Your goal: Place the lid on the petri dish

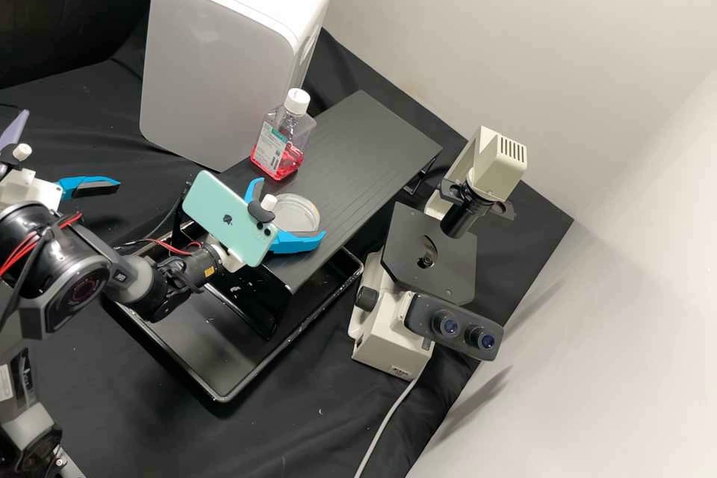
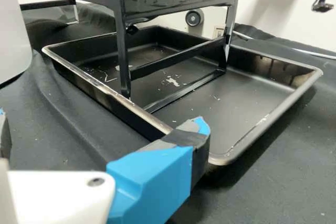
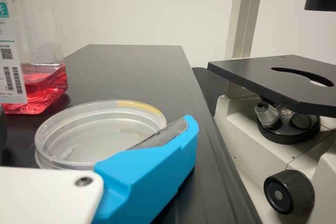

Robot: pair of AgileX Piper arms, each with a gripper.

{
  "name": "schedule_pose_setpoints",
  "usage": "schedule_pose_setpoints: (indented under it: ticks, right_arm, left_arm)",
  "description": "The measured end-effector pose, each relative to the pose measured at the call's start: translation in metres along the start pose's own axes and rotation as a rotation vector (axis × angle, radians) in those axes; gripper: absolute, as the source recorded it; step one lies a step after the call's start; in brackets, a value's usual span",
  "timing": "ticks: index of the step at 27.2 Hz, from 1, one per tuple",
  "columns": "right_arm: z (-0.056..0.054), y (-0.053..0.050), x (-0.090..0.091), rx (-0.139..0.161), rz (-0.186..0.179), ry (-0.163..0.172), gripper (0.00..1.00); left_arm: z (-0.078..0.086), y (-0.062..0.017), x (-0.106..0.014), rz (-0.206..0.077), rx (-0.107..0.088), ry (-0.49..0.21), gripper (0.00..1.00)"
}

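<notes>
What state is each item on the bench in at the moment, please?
Petri dish: flat on the shelf, apparently lidded.
Culture flask: upright, capped, part-filled with red liquid.
Left end effector: open, empty.
Right end effector: at the Petri dish; open, not gripping it.

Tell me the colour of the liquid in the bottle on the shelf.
Pinkish red liquid; the right wrist view shows it best.

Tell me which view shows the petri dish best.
Right wrist view: the petri dish sits close, rim and wall plain. High view has it small, between blue fingers; left wrist view faces the tray.
</notes>
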Motion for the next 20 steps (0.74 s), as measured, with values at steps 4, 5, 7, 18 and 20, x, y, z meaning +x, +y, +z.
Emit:
schedule_pose_setpoints:
  ticks: [4,5,7,18,20]
  right_arm:
    - [0.0,0.0,-0.004,-0.005,0.043,-0.021,1.0]
    - [0.0,0.001,-0.005,-0.001,0.054,-0.025,1.0]
    - [0.0,0.003,-0.009,0.006,0.08,-0.029,1.0]
    - [0.0,0.009,-0.029,0.044,0.164,0.02,1.0]
    - [-0.001,0.01,-0.031,0.056,0.168,0.025,1.0]
  left_arm:
    - [0.004,0.0047,-0.002,0.029,0.059,0.002,1.0]
    - [0.005,0.0051,-0.003,0.03,0.062,0.001,1.0]
    - [0.006,0.0041,-0.004,0.027,0.068,-0.004,1.0]
    - [0.006,0.0053,-0.005,0.034,0.068,-0.006,1.0]
    - [0.006,0.0053,-0.005,0.034,0.068,-0.006,1.0]
